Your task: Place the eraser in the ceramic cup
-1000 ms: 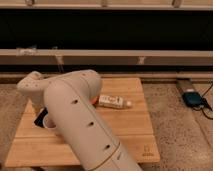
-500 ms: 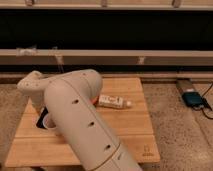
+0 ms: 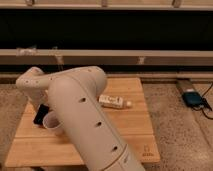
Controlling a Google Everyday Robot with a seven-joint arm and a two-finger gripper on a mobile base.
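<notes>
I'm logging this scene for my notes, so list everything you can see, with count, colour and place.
wooden board: one, light wood, centre, on the speckled surface
ceramic cup: one, white, left part of the board, partly behind the arm
labelled bottle: one, white, lying mid-board
device with cable: one, dark blue, off the board at far right
robot arm: one, cream, reaching from bottom centre to the board's left end
end effector: one, shut, just left of the cup's rim, mostly hidden; a grip on the eraser cannot be confirmed
</notes>
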